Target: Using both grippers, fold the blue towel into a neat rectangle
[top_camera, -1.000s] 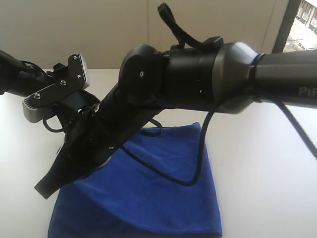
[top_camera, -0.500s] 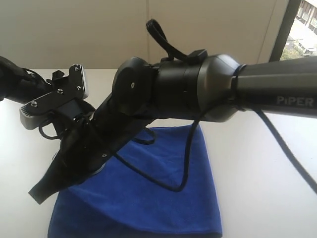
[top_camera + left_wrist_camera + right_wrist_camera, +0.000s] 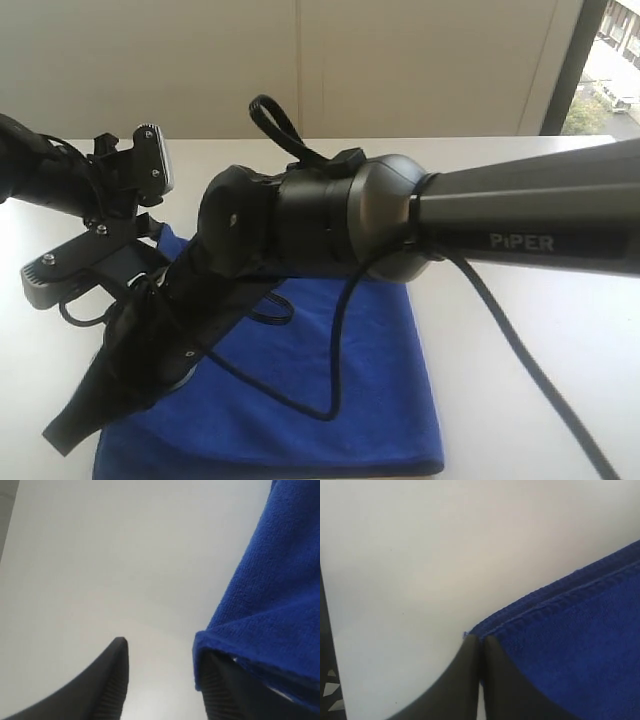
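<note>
My left fingers (image 3: pixel 112 685) stood apart with bare table (image 3: pixel 100 555) showing in the gap between them. A corner of the towel (image 3: pixel 270 580) lay draped over one of them, and nothing was pinched. My right fingers (image 3: pixel 462 680) were pressed together, their tips touching a corner of the towel (image 3: pixel 580 645) where stacked hemmed edges met. I could not tell whether any cloth was caught between them.

In the exterior view the towel (image 3: pixel 340 400) lay folded and flat on the white table (image 3: pixel 600 340), well short of the far edge, and its right side ran fairly straight. The right arm (image 3: pixel 520 225), marked PiPER, reached across over the towel's left part, with a black cable (image 3: pixel 335 400) looping down onto the cloth. The left arm (image 3: pixel 60 185) came in at the towel's far left corner, and the right arm hid its fingers in that view.
</note>
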Robot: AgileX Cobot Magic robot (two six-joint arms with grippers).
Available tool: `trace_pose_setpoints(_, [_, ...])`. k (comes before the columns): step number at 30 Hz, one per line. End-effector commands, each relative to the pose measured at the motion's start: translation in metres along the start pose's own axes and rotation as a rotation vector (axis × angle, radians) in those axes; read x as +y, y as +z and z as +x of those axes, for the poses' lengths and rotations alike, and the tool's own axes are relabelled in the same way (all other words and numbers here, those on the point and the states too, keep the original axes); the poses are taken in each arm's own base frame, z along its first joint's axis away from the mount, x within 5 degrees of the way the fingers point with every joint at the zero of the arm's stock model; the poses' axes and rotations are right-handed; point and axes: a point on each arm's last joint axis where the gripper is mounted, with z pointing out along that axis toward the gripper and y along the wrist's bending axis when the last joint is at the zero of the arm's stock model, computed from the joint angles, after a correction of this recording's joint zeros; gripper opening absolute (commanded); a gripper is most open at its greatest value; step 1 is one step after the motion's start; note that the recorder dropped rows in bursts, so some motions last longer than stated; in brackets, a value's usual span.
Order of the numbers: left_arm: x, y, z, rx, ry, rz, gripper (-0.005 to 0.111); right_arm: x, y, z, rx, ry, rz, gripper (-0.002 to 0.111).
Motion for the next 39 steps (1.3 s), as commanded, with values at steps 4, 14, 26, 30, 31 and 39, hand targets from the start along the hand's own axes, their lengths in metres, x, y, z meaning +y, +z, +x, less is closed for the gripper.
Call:
trace_pose_setpoints(4, [0.005,-0.003,0.01,0.035,0.132,-0.041,0.055,0.003,0.0,0.0,-0.001,-0.004,-0.012,0.0])
trace_pose_setpoints(14, [0.006,-0.003,0.01,0.04,0.132,-0.048,0.056,0.007,0.012,0.004,0.021,-0.011,-0.036,0.0])
trace_pose_setpoints(26, [0.007,-0.003,0.011,0.046,0.132,-0.056,0.056,0.014,0.038,0.016,0.082,-0.012,-0.072,0.024])
trace_pose_setpoints(30, [0.009,-0.003,0.012,0.065,0.132,-0.082,0.075,0.014,0.036,0.014,0.071,-0.012,-0.069,0.059])
trace_pose_setpoints(31, [0.01,-0.003,0.013,0.07,0.132,-0.088,0.077,0.015,0.033,0.012,0.065,-0.021,-0.066,0.059])
trace_pose_setpoints(39, [0.015,-0.004,0.016,0.105,0.121,-0.141,0.078,-0.027,-0.025,-0.004,-0.022,0.019,0.202,0.042])
